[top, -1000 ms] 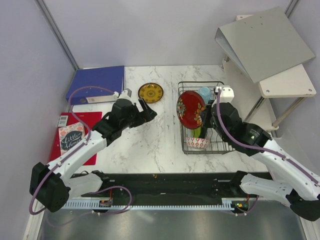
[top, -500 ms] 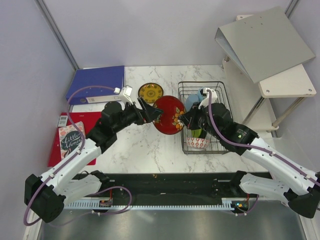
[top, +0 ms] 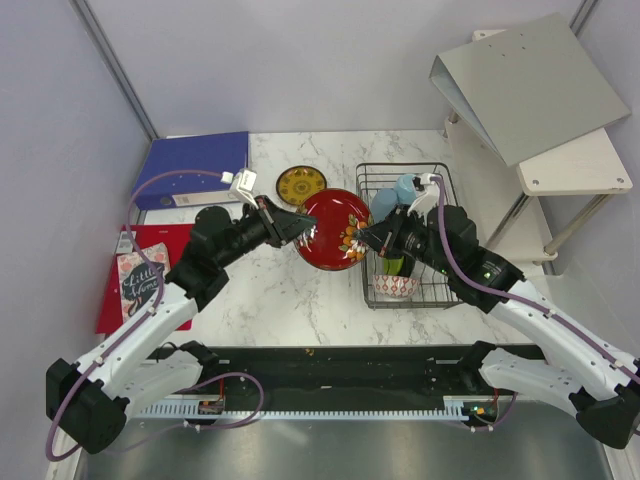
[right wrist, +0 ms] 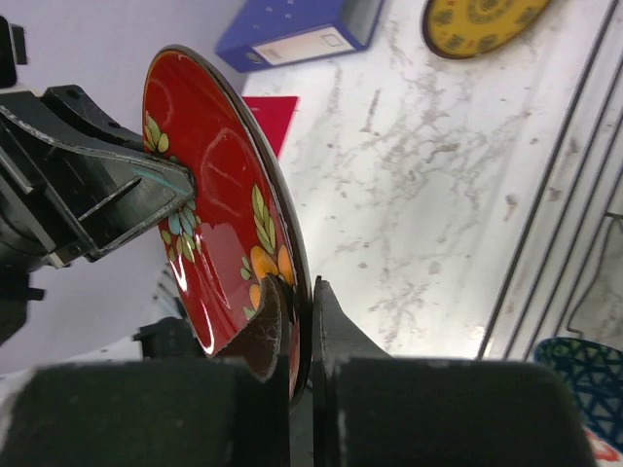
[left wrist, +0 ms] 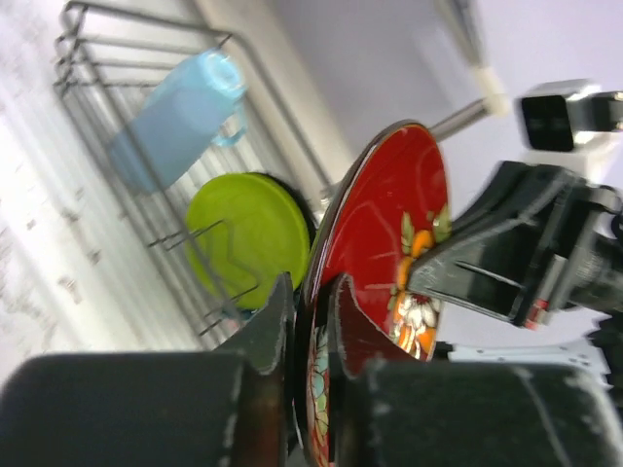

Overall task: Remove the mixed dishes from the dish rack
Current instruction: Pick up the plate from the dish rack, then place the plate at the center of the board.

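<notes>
White-veined marble table point(top: 300, 290) fills the middle of the overhead view, with a blue ring binder point(top: 195, 165) and a yellow-brown patterned plate point(top: 301, 184) lying flat at its far side. Just left of the black wire dish rack point(top: 365, 290), a red floral plate point(top: 335, 228) hangs tilted in the air above the marble, pinched at opposite rims. The left gripper point(top: 297, 226) is clamped on its left edge and the right gripper point(top: 368, 238) on its right edge, each with one finger on either face. Inside the rack, a light blue cup point(top: 395, 193) lies toward the far end, a lime green plate point(left wrist: 248, 238) stands upright in the slots, and a red-and-white bowl point(top: 393, 285) sits at the near end.
</notes>
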`<state>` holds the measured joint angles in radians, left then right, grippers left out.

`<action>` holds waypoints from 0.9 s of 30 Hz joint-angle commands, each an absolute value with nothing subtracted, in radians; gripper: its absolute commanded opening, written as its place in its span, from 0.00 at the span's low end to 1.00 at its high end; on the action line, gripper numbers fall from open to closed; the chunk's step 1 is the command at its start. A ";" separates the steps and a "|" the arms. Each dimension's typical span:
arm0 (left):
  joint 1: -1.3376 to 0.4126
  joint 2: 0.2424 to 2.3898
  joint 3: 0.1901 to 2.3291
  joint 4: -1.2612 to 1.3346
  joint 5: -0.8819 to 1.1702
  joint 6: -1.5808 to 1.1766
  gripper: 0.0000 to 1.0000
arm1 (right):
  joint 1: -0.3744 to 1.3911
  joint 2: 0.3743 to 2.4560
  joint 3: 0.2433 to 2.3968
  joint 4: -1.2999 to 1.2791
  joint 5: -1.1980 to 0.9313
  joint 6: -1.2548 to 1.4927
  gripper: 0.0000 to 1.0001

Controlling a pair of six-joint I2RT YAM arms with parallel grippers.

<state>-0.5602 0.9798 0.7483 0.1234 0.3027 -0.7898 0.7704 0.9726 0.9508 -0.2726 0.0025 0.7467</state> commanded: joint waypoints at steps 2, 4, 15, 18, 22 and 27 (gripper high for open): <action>-0.577 0.977 0.735 0.115 0.278 -0.750 0.02 | 0.772 0.953 0.965 -0.100 -0.048 0.739 0.00; -0.577 0.979 0.738 0.106 0.253 -0.753 0.02 | 0.772 0.965 0.968 -0.106 -0.046 0.723 0.18; -0.528 1.098 0.853 0.041 0.236 -0.798 0.02 | 0.772 0.982 0.992 -0.221 0.090 0.660 0.98; -0.445 1.143 0.888 0.038 0.264 -0.837 0.02 | 0.770 0.954 1.000 -0.271 0.192 0.627 0.98; -0.295 1.244 0.954 0.035 0.299 -0.879 0.02 | 0.770 0.914 1.005 -0.310 0.267 0.588 0.98; -0.227 1.504 1.165 -0.040 0.281 -0.850 0.02 | 0.770 0.882 0.977 -0.321 0.284 0.545 0.98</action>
